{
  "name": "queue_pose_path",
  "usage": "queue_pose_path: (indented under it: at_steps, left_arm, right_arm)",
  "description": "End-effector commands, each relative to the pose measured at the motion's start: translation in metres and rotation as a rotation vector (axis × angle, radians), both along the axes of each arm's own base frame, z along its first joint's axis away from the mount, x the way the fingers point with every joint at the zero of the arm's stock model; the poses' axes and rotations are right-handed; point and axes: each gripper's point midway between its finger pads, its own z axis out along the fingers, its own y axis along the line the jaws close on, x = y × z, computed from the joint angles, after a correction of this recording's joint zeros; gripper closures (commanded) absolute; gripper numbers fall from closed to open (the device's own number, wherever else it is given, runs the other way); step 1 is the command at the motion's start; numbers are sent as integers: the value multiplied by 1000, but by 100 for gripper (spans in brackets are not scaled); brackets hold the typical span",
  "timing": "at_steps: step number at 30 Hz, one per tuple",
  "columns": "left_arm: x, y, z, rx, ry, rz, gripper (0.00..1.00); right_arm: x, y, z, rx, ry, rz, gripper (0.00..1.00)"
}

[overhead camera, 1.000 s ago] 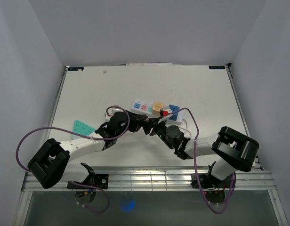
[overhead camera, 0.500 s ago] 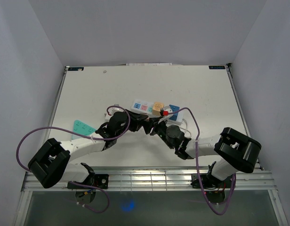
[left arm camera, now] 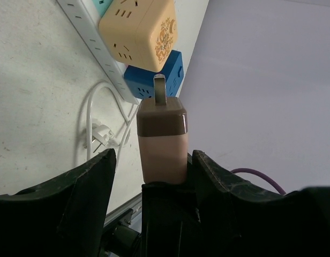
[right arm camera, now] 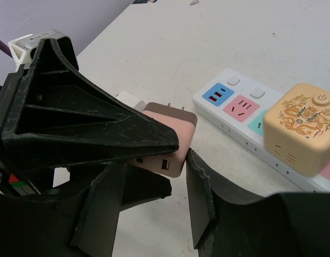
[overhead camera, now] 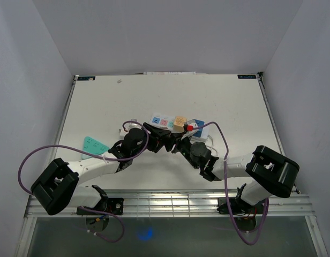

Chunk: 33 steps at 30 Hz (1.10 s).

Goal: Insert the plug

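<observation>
— Plug [left arm camera: 162, 144]: location and grip state?
— Over the table [overhead camera: 234, 107], between both sets of fingers, at 6 o'clock from the power strip [right arm camera: 234, 104]. The right fingers [right arm camera: 200, 198] are closed on its base. The left fingers [left arm camera: 79, 198] stand spread on either side of it, with a clear gap on one side, gripping nothing.
— What does each view add?
— Left wrist view: one prong, edge-on, pointing to 12 o'clock. The blue cube [left arm camera: 173, 69] and a looped white cable [left arm camera: 95, 107] lie beyond it. Right wrist view: two prong tips, and two slots in the plug's side. Top view: the wrists mask the plug. Only this view shows the teal card [overhead camera: 94, 144], at 9 o'clock from the left wrist.
— Counts?
— One plug, one strip, one yellow cube [right arm camera: 296, 126] seated on the strip, one blue cube, one card, two arms.
</observation>
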Motion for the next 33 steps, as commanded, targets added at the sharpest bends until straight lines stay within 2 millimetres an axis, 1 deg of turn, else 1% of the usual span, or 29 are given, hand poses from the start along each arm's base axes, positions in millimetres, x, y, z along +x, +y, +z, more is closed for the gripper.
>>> queue_pose_path:
  at_steps: [1,2,5,6,8,10,14,15,16,17,18,19,20,21,22,25,27,28,30,33]
  left_arm:
    - [-2,6,11,-20,-29,-1,31]
    - [2,10,12,-25,-31,8,31]
    - [6,17,9,-29,-16,24,37]
    - [7,18,9,-31,-10,25,41]
    - [11,21,4,-28,5,32,45]
    - [9,18,3,-34,17,7,47]
    - [9,18,2,-29,16,-2,47]
    - [9,17,3,-30,15,-4,49]
    - [9,16,4,-32,13,-10,55]
    - [8,16,4,-31,12,-11,67]
    - [9,17,4,-32,13,-9,74]
    - [8,17,3,-31,14,-9,80]
    - [9,17,3,-29,14,-6,95]
    - [9,17,2,-28,16,-7,100]
    - [8,17,2,-27,19,-10,100]
    - [9,18,-1,-24,24,-5,100]
    - [9,19,-1,-22,22,2,100]
    - [9,19,-2,-23,27,6,100]
    - [10,21,-3,-22,30,18,100]
    - [10,22,-7,-21,41,27,100]
  right_arm:
    - [0,-3,29,82,-55,-6,92]
    - [-1,-2,30,84,-56,1,92]
    - [-4,-3,31,85,-63,16,92]
    - [-5,-3,32,87,-66,20,92]
    - [-7,-1,33,86,-67,35,92]
    - [-9,2,32,82,-65,54,92]
    - [-11,7,27,72,-53,76,92]
    - [-11,7,28,75,-55,77,92]
    - [-11,8,28,75,-55,77,92]
    - [-10,7,27,72,-55,76,92]
    - [-10,8,27,71,-54,76,92]
    - [-10,8,27,70,-53,74,89]
    - [-10,8,25,62,-48,76,85]
    - [-10,9,26,61,-49,77,81]
    - [-10,11,24,52,-45,85,72]
    - [-11,15,25,43,-42,99,52]
    - [-10,15,25,42,-40,99,48]
    - [-10,15,24,42,-38,97,41]
    - [-10,16,24,41,-35,97,34]
    - [-9,18,22,42,-27,99,28]
